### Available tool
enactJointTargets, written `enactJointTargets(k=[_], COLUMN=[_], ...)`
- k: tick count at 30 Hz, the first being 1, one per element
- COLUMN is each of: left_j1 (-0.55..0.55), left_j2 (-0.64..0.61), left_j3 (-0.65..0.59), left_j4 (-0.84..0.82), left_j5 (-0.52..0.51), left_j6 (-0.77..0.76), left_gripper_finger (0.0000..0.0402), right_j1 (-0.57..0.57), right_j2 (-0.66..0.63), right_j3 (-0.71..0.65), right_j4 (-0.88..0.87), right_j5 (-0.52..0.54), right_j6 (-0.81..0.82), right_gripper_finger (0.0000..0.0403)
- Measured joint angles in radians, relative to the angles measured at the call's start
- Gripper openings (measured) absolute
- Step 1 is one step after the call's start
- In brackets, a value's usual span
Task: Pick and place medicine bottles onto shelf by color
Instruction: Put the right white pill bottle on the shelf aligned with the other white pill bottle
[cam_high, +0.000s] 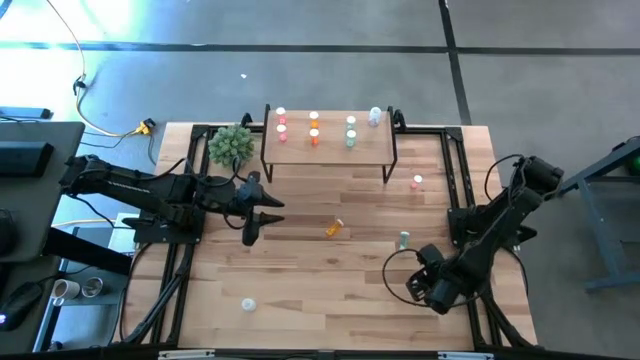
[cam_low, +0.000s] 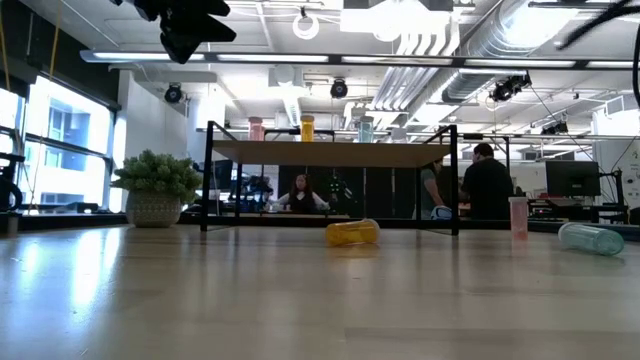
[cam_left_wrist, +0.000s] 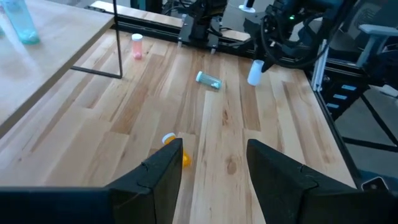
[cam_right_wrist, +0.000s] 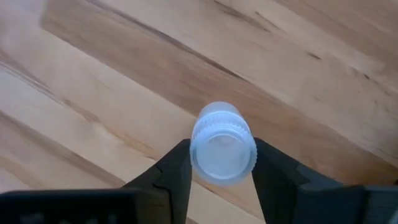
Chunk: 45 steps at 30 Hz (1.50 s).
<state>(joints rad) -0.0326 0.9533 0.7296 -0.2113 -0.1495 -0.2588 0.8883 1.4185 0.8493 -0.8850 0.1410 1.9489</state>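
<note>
Bottles are partly sorted, as we read it. Seven stand on the shelf (cam_high: 330, 148) at the far side of the table (cam_high: 300, 280): two pink (cam_high: 281, 121) at the left end, two orange (cam_high: 313, 129) next, two green (cam_high: 351, 131) after them and one clear bottle (cam_high: 375, 116) at the right end. So each colour already has its place, and we judge the job a little past halfway.

Five more remain off the shelf. We hold a clear capped bottle (cam_right_wrist: 222, 144) between the fingers of our right gripper (cam_right_wrist: 222, 163), which press on both its sides at the near right of the table; the left wrist view shows it hanging upright from that gripper, above the wood. An orange bottle (cam_high: 333, 229) lies on its side mid-table. A green one (cam_high: 404, 240) lies flat to its right, and a pink one (cam_high: 417, 182) stands just right of the shelf's right legs. A pale one (cam_high: 248, 305) sits alone near the front left.

Our left gripper (cam_high: 250, 232) hovers over the left-centre of the table, fingers apart and empty, with the orange bottle showing just past one finger in its wrist view. A plant (cam_high: 231, 146) sits beside the shelf's left end, and people work at desks far behind.
</note>
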Motion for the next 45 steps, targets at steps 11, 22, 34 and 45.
enactJointTargets(k=[11,22,34,45], left_j1=[0.0,0.0,0.0,0.0], left_j2=[0.0,0.0,0.0,0.0], left_j3=[0.0,0.0,0.0,0.0], left_j4=[-0.001,-0.001,-0.001,-0.002], left_j5=[-0.02,-0.021,-0.019,-0.019], left_j6=[0.002,0.079,0.079,0.079], left_gripper_finger=[0.017,0.017,0.017,0.017], right_j1=[-0.288,-0.667,-1.027,-1.279], right_j2=[-0.003,-0.005,-0.006,-0.006], right_j3=[0.114,0.288,0.587,0.846], right_j4=[-0.097,-0.102,-0.181,-0.202], right_j5=[0.001,0.003,0.003,0.042], right_j6=[-0.45,-1.04,-1.484,-1.721], right_gripper_finger=[0.0124,0.0123,0.0123,0.0123])
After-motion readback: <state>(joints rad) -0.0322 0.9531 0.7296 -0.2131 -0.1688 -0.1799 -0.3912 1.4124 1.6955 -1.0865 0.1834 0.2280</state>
